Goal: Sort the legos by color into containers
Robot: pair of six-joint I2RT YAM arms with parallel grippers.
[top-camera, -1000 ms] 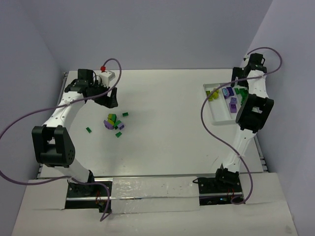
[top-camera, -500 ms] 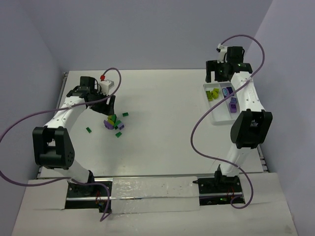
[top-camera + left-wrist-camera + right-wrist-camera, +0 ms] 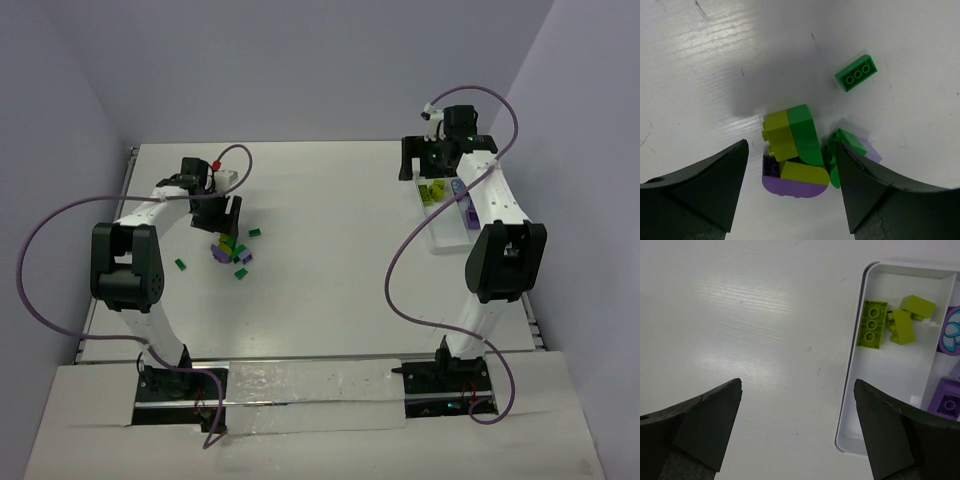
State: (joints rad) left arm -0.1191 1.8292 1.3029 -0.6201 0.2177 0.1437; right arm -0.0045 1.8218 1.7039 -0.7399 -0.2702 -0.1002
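Note:
A clump of legos [image 3: 792, 150], yellow-green, dark green and purple, lies on the table between the fingers of my left gripper [image 3: 791, 167]. That gripper is open and low over the clump [image 3: 230, 250], its right finger close against a green piece. One dark green brick [image 3: 856, 74] lies apart, just beyond the clump. My right gripper [image 3: 797, 385] is open and holds nothing, hovering over bare table just left of the white container [image 3: 852, 390]. The container holds yellow-green bricks [image 3: 873, 323] in its end compartment and purple ones [image 3: 947, 402] beside them.
In the top view two more dark green bricks [image 3: 180, 264] [image 3: 241, 273] lie near the clump. The container [image 3: 445, 232] sits at the table's right side, close to the right wall. Purple cables loop from both arms.
My right gripper has swung from over the container to the table at its far-left corner. My left gripper has come down around the clump and narrowed a little.

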